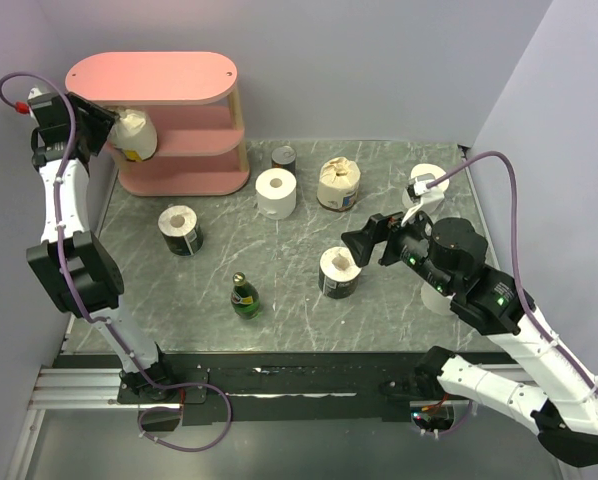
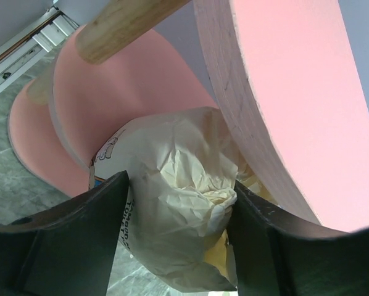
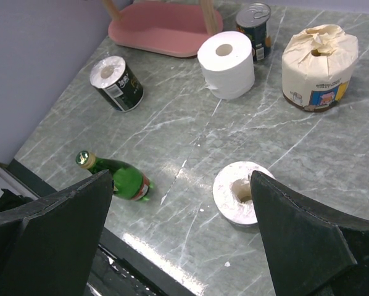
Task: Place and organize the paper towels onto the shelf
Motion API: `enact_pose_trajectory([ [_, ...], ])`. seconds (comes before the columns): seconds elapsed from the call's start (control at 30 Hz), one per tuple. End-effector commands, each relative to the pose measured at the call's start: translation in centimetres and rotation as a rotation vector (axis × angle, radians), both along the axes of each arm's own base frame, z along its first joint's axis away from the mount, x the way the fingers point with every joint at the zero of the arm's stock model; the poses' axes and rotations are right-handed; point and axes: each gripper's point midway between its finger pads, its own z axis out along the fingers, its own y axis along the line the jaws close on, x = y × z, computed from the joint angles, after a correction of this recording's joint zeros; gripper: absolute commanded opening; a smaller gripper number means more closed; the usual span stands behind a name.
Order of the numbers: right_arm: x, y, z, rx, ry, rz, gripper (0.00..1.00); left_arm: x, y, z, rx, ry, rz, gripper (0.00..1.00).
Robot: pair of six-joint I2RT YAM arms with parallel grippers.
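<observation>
1 cream-wrapped roll (image 1: 137,135) is held at the left end of the shelf (image 1: 179,75), in the gap between the top and middle boards. It is flanked by both fingers (image 2: 104,216) of the left pincer (image 1: 114,128). Both fingers appear to touch the wrapper, but whether it is pinched or already let go cannot be told. The roll is presented side-on, probably because the top board blocks any approach from above. 6 more rolls are seen standing on the table (image 1: 289,320): a dark-wrapped roll (image 1: 181,230), a plain white roll (image 1: 276,192), a second cream roll (image 1: 338,184), a second dark-wrapped roll (image 1: 339,272), a far white roll (image 1: 428,183) partly covered by a cable and a white roll partly hidden under the right arm. The right pincer (image 1: 371,240) is spread wide and empty above the table, just beside the second dark-wrapped roll, and is judged to be staged for the next pick. A tin can (image 1: 284,157) and a green bottle (image 1: 244,296) are not task items and need not be moved. The close fit of the roll under the top board is shown by the left wrist view and the top external view. Whether the roll rests on the middle board is shown in neither. The wide gap between the right fingers and the upturned hollow core of the nearest roll are shown best by the right wrist view, where the held roll is not seen at all.
</observation>
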Motion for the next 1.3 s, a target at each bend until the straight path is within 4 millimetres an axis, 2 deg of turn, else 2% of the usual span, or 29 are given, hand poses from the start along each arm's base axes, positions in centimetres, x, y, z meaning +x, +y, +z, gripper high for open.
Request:
enact_pose_trajectory([
  [0.0,-0.3,-0.8,3.4,0.061,-0.072,-0.018,0.99,-1.2,-0.5,5.5,0.023,-0.133,-0.019,0.7],
  [0.17,-0.7,-0.9,3.4,0.08,-0.067,-0.013,1.0,-1.9,0.0,6.8,0.024,-0.162,-0.023,0.77],
  [0.37,-1.2,-1.1,3.4,0.096,-0.054,-0.01,1.0,-3.3,0.4,8.1,0.034,-0.185,-0.024,0.81],
  [0.47,-1.4,-1.2,3.4,0.102,-0.051,-0.008,1.0,-4.4,1.1,7.8,0.046,-0.162,0.012,0.81],
  [0.53,-1.6,-1.4,3.5,0.106,-0.053,-0.011,0.99,-5.2,1.6,7.0,0.066,-0.138,0.032,0.8],
  [0.57,-1.7,-1.5,3.5,0.106,-0.051,-0.01,0.99,-5.9,1.5,7.5,0.078,-0.146,0.038,0.79],
  [0.6,-1.7,-1.6,3.4,0.106,-0.052,-0.014,1.0,-6.2,1.6,6.3,0.085,-0.12,0.044,0.79],
  [0.67,-1.9,-1.8,3.3,0.109,-0.053,-0.015,0.99,-7.2,1.3,6.8,0.112,-0.136,0.047,0.75],
  [0.7,-1.9,-1.9,3.3,0.11,-0.055,-0.018,0.99,-7.5,1.2,5.6,0.115,-0.12,0.041,0.72],
  [0.77,-2.0,-2.0,3.2,0.113,-0.056,-0.019,0.99,-8.1,0.4,5.9,0.126,-0.153,0.018,0.6],
  [0.8,-2.1,-1.9,3.1,0.112,-0.055,-0.016,0.99,-8.2,0.0,4.3,0.109,-0.132,0.008,0.56],
  [0.83,-2.1,-2.0,3.2,0.117,-0.055,-0.017,1.0,-8.3,-0.3,3.8,0.101,-0.132,-0.001,0.46],
  [0.87,-2.1,-1.9,3.2,0.122,-0.056,-0.016,1.0,-8.4,-0.8,3.3,0.095,-0.147,-0.023,0.43],
  [1.03,-2.1,-1.4,3.4,0.127,-0.054,0.005,0.99,-6.8,-2.9,1.5,0.056,-0.144,-0.112,0.27],
  [1.13,-2.0,-1.4,3.5,0.128,-0.056,0.004,0.99,-5.2,-3.7,-0.1,0.0,-0.138,-0.156,0.21],
  [1.27,-1.9,-1.4,3.6,0.129,-0.064,0.0,1.0,-3.7,-3.8,0.0,-0.015,-0.17,-0.158,0.2],
])
